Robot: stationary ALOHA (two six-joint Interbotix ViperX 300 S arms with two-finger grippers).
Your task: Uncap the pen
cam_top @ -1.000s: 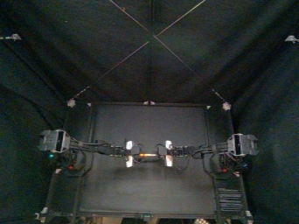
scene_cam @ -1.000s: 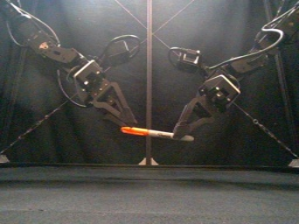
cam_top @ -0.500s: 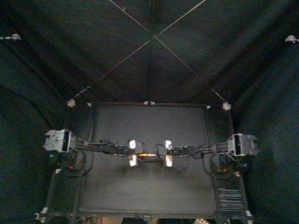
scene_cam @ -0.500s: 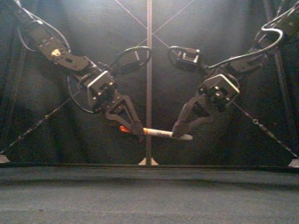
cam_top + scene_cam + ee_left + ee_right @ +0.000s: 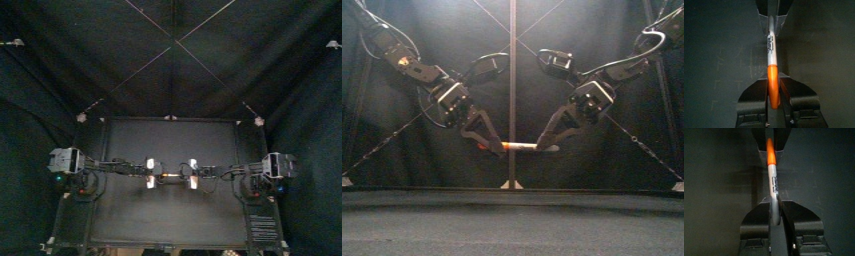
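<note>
A marker pen [image 5: 523, 147] with a grey barrel and an orange cap [image 5: 508, 146] hangs level in the air above the table, held at both ends. My left gripper [image 5: 486, 143] is shut on the orange cap [image 5: 773, 87], and in its wrist view the barrel [image 5: 771, 45] runs away toward the other arm's jaws. My right gripper [image 5: 551, 146] is shut on the grey barrel [image 5: 775, 198], and the cap [image 5: 770, 154] shows at the far end. Cap and barrel still meet. From above, the pen [image 5: 173, 181] bridges the left gripper [image 5: 159, 181] and the right gripper [image 5: 187, 181].
The black table [image 5: 171, 215] lies below the pen with nothing else on it in view. Black curtains close the back and sides.
My left gripper has slid in along the pen over the orange cap, so less orange shows. The pen has risen slightly. The right gripper kept its hold on the barrel.
</note>
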